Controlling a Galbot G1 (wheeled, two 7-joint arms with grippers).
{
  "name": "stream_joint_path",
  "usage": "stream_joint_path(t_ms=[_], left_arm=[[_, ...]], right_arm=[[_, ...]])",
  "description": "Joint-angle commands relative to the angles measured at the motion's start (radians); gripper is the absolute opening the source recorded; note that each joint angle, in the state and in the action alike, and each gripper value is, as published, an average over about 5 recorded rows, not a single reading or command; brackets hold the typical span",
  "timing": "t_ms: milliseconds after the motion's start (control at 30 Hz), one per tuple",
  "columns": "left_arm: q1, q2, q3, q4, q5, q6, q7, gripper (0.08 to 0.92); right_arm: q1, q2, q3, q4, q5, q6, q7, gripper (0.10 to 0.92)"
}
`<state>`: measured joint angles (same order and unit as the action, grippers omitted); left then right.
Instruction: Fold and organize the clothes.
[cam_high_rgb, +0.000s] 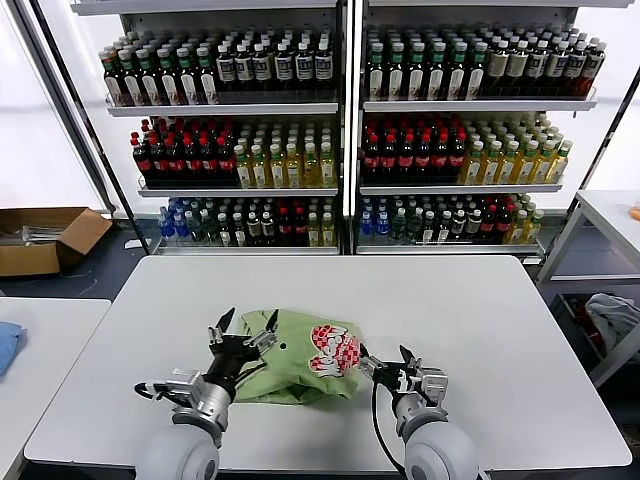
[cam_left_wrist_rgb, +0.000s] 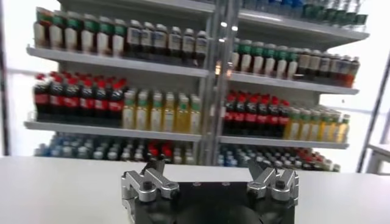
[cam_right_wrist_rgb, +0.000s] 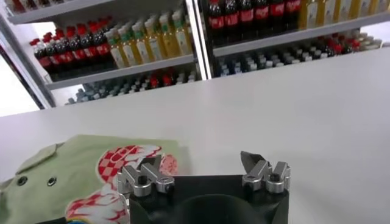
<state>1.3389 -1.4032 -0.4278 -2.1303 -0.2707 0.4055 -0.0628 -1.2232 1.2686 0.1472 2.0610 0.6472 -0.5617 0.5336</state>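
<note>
The light green polo shirt (cam_high_rgb: 300, 358) lies folded into a compact bundle near the front of the white table (cam_high_rgb: 480, 330), its red-and-white logo (cam_high_rgb: 333, 350) facing up. My left gripper (cam_high_rgb: 243, 327) stands open just above the bundle's left side, pointing nearly level, with nothing between its fingers. My right gripper (cam_high_rgb: 385, 358) is open at the bundle's right edge, also holding nothing. The right wrist view shows the shirt (cam_right_wrist_rgb: 73, 176) with its collar and dark buttons beside my right gripper (cam_right_wrist_rgb: 204, 169). In the left wrist view my left gripper (cam_left_wrist_rgb: 210, 175) points at the shelves and the shirt is hidden.
Shelves of bottles (cam_high_rgb: 350, 130) stand behind the table. A second table on the left carries a blue cloth (cam_high_rgb: 6, 345). An open cardboard box (cam_high_rgb: 45, 240) sits on the floor at the left. A grey-blue bundle (cam_high_rgb: 615, 318) lies on a low rack at the right.
</note>
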Motion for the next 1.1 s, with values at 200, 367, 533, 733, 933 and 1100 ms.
stream_joint_path(t_ms=[200,367,533,733,933,1100], left_arm=[[0.033,0.037,-0.115,-0.025,0.002,0.008,-0.026,0.823],[0.037,0.036,-0.117,-0.021,0.001,0.007,-0.028,0.823],[0.034,0.036,-0.115,-0.016,0.001,0.011,-0.030,0.823],[0.031,0.036,-0.116,-0.004,-0.003,0.012,-0.030,0.823],[0.027,0.037,-0.118,-0.001,-0.013,0.015,-0.030,0.823],[0.022,0.036,-0.120,0.004,-0.025,0.018,-0.032,0.823]], right_arm=[[0.022,0.018,-0.053,-0.020,0.050,-0.017,0.069,0.823],[0.023,0.021,-0.066,-0.026,0.045,-0.017,0.068,0.823],[0.028,0.028,-0.093,-0.039,0.033,-0.017,0.061,0.789],[0.043,0.041,-0.128,-0.074,0.026,-0.016,0.051,0.630],[0.055,0.052,-0.142,-0.114,0.038,-0.016,0.048,0.565],[0.054,0.051,-0.116,-0.120,0.065,-0.016,0.050,0.555]])
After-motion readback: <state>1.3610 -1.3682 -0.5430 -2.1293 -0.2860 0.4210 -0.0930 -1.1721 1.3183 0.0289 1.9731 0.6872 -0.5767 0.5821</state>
